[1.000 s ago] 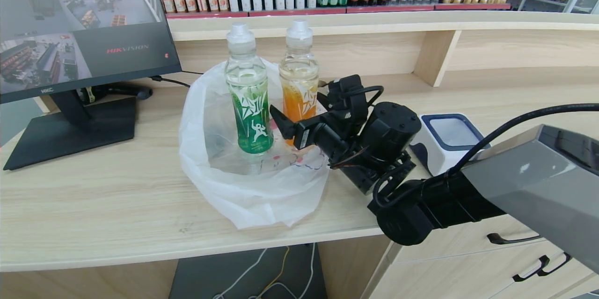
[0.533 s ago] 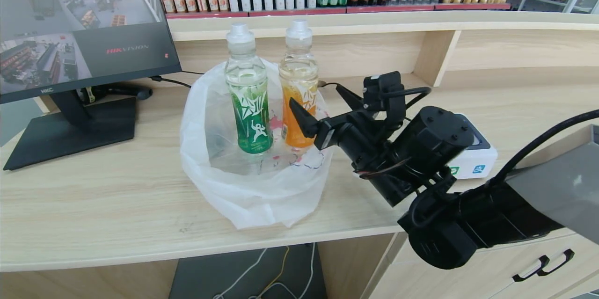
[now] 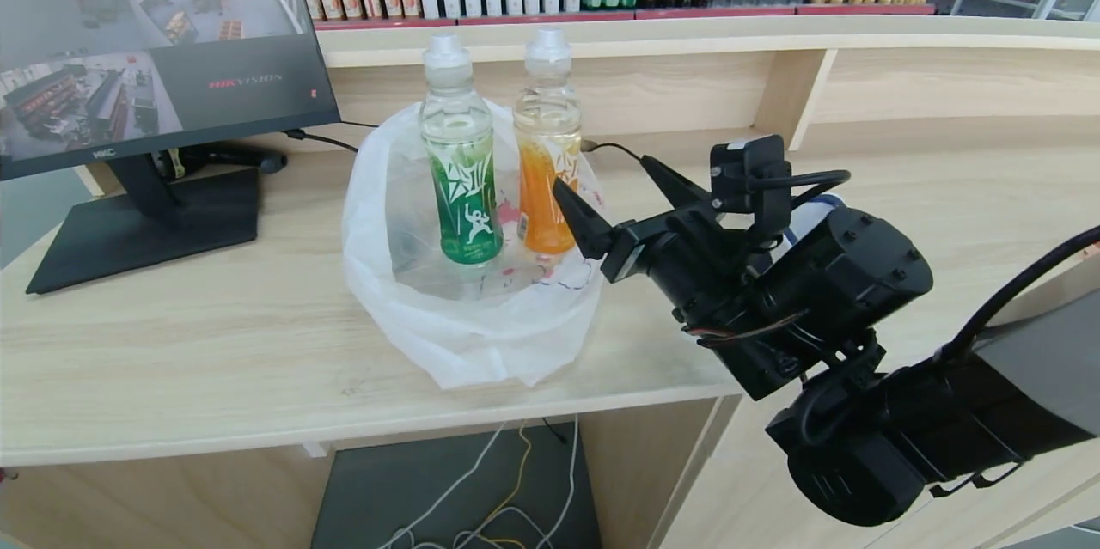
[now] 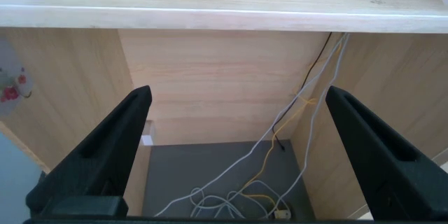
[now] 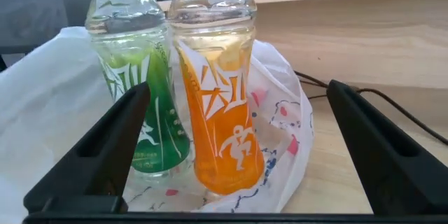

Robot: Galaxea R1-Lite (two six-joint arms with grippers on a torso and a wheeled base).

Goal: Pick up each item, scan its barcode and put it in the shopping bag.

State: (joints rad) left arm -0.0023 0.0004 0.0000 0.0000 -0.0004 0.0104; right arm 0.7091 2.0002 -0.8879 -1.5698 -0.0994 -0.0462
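A white plastic shopping bag (image 3: 382, 274) lies open on the wooden counter (image 3: 172, 343). Two bottles stand upright inside it: a green bottle (image 3: 462, 188) and an orange bottle (image 3: 543, 179) to its right. My right gripper (image 3: 607, 181) hovers open just right of the bag, pointing at the orange bottle and a little apart from it, holding nothing. In the right wrist view the orange bottle (image 5: 222, 119) and green bottle (image 5: 140, 105) stand in the bag (image 5: 42, 91) beyond the open right gripper (image 5: 238, 87). My left gripper (image 4: 234, 98) hangs open below the counter edge, empty.
A monitor (image 3: 155, 33) on a black stand sits at the counter's left. A white barcode scanner (image 3: 808, 218) is mostly hidden behind my right arm. A raised ledge (image 3: 687, 33) runs along the back. Cables (image 4: 280, 161) hang under the counter.
My right gripper has drawn back from the orange bottle, moving right and up, away from the bag. Both bottles stay standing in the bag. The head view shifted slightly.
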